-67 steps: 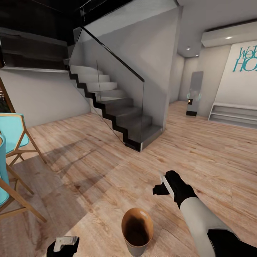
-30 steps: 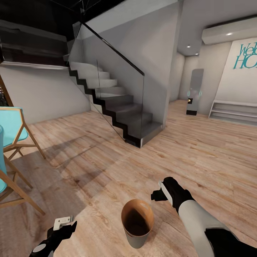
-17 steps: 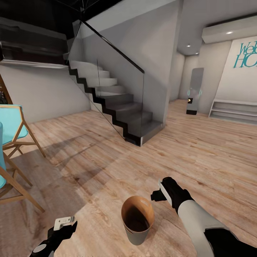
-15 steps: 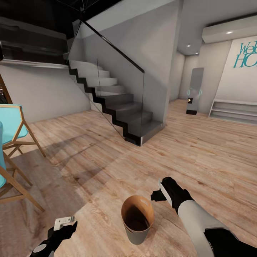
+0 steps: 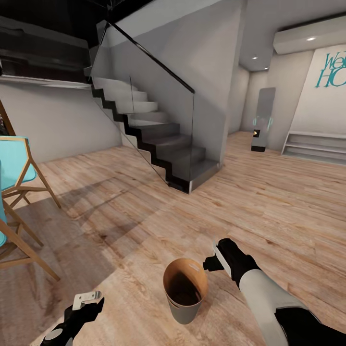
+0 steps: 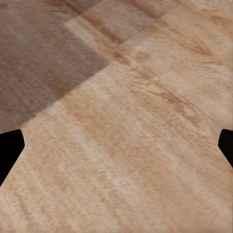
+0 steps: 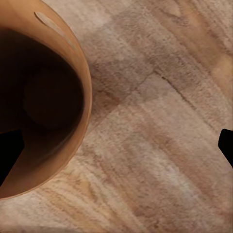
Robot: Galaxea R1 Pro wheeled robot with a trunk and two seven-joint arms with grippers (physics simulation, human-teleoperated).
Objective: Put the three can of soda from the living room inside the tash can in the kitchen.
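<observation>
Over the last couple of seconds my head camera has tipped and drifted slightly; the pale grey tapered trash can with a glossy copper-brown inside (image 5: 185, 293) now sits a little higher in the head view, standing upright on the light wood floor (image 5: 269, 202) at about 6 o'clock. My right gripper (image 5: 215, 257) has eased toward it and hangs just beside its rim at 1 o'clock, jaws apart and empty. My left gripper (image 5: 85, 300), at 7 o'clock, has risen into clearer sight, jaws also apart and empty.

The right wrist camera looks down into the can's dark interior, where I can make out no orange soda cans. So I judge I am still hunting them. The head view adds the grey staircase with glass balustrade (image 5: 158, 139) and teal wooden-framed chair (image 5: 17, 173).
</observation>
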